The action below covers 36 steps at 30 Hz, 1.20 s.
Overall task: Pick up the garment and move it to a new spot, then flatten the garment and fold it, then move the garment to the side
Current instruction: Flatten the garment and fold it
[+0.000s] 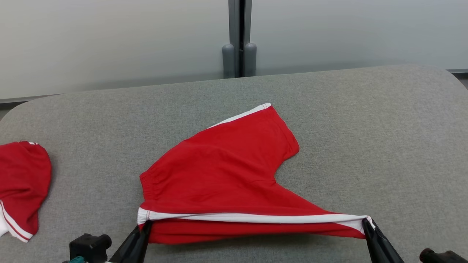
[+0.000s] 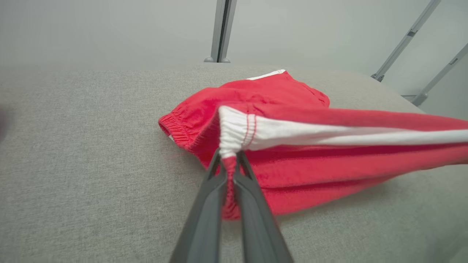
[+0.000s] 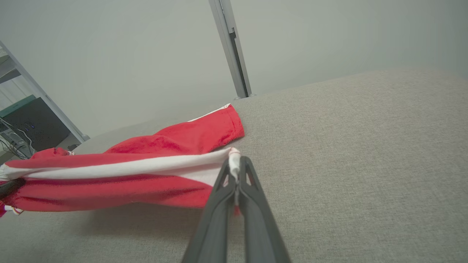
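The garment (image 1: 226, 171) is a pair of red shorts with white side stripes, spread across the middle of the grey padded table (image 1: 365, 138). Its near edge is lifted and stretched taut between my two grippers. My left gripper (image 1: 146, 223) is shut on the elastic waistband corner (image 2: 230, 146). My right gripper (image 1: 366, 221) is shut on the white-trimmed leg hem corner (image 3: 234, 160). The far leg (image 1: 270, 124) lies flat on the table, pointing toward the back. In the right wrist view the shorts (image 3: 146, 160) stretch off to the left.
A second red garment with white trim (image 1: 20, 186) lies at the table's left edge. A frosted wall panel with a grey post (image 1: 239, 40) stands behind the table. Bare grey surface lies to the right and at the back.
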Tool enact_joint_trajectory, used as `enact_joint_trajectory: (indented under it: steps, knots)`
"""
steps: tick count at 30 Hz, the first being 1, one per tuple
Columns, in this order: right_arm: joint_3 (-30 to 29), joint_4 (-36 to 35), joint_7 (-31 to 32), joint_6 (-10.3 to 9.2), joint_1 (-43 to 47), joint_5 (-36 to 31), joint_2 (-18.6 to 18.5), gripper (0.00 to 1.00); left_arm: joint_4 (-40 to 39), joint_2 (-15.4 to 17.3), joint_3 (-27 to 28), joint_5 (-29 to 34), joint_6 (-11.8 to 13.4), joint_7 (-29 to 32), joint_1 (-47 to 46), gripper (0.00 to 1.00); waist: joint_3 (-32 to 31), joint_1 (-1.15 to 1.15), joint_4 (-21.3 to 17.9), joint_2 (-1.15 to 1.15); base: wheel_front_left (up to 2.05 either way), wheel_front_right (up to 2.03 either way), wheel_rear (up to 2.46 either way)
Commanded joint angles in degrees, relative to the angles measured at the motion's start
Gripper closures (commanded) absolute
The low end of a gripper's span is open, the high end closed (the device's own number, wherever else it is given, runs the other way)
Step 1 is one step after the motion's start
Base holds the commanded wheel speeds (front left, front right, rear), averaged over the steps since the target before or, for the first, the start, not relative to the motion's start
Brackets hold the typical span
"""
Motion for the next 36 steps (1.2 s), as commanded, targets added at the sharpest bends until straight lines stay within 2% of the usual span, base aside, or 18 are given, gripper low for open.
enact_joint_trajectory:
  steps: [1,7,19,30,36]
  knots:
    - [-0.7,0.4,0.3,-0.14,-1.2,0.0,-0.1,1.0,0.4,0.0,0.2,-0.5,0.4,0.6,-0.3,1.0,0.1,0.0,0.4,-0.01,0.0,0.0,0.0]
    - [0.0,7.7,-0.2,-0.14,-11.8,0.6,-2.8,1.0,5.4,-2.3,-0.4,-2.7,-0.6,1.3,-7.5,1.0,4.5,0.0,2.9,-0.01,0.0,0.0,0.0]
    - [6.7,31.0,-1.8,-0.13,-43.1,5.1,-10.4,1.0,19.1,-7.5,-1.7,-4.2,-2.7,-2.9,-24.4,1.0,12.3,0.0,8.6,-0.01,0.0,0.0,0.0]
    - [11.7,52.9,-2.6,-0.13,-62.6,9.2,-12.3,1.0,30.9,-10.7,-6.7,-3.7,-4.7,-6.0,-37.3,1.0,16.7,0.0,14.3,-0.01,0.0,0.0,0.0]
    - [14.4,59.7,-5.0,-0.13,-67.5,10.6,-12.4,1.0,35.5,-11.4,-8.8,-4.7,-5.3,-7.0,-41.3,1.0,17.6,0.0,15.3,-0.01,0.0,0.0,0.0]
